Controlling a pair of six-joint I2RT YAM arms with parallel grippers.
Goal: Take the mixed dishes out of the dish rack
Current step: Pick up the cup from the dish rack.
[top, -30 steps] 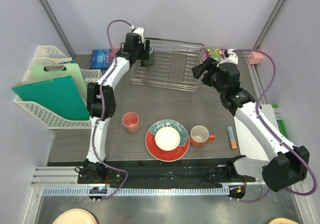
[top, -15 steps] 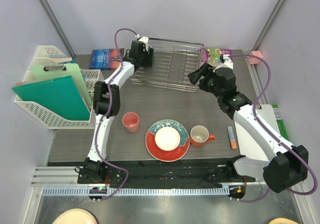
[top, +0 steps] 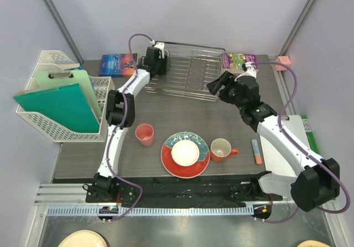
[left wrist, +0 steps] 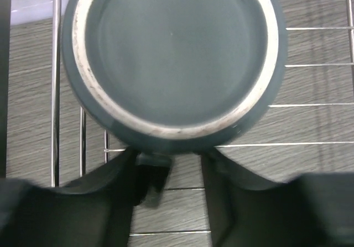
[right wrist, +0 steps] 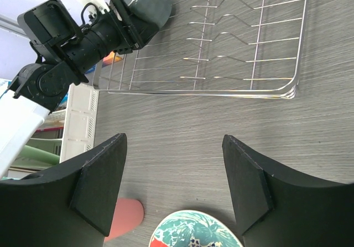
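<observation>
The dark grey mug point(left wrist: 171, 53) stands upside down in the far left corner of the silver dish rack point(top: 193, 73). My left gripper point(left wrist: 168, 158) straddles the mug's handle point(left wrist: 152, 161): the left finger touches it, while a gap remains on the right side. From the right wrist, the same mug point(right wrist: 145, 4) shows at the left gripper point(right wrist: 119, 20). My right gripper point(right wrist: 174, 142) hovers open and empty over the table in front of the rack point(right wrist: 249, 75). On the table sit the pink cup point(top: 144, 134), the teal plate point(top: 168, 161) carrying the small bowl point(top: 185, 153), and the orange mug point(top: 221, 148).
A white lattice basket point(top: 55, 128) with a green folder stands at the left edge. A blue book point(top: 114, 64) lies to the left of the rack and a colourful packet point(top: 238, 59) to its right. An orange-and-blue marker point(top: 256, 151) lies beside the orange mug.
My left gripper has shifted right and settled over the dark grey mug, its jaws narrowing around the handle. The right arm has edged slightly left, still open.
</observation>
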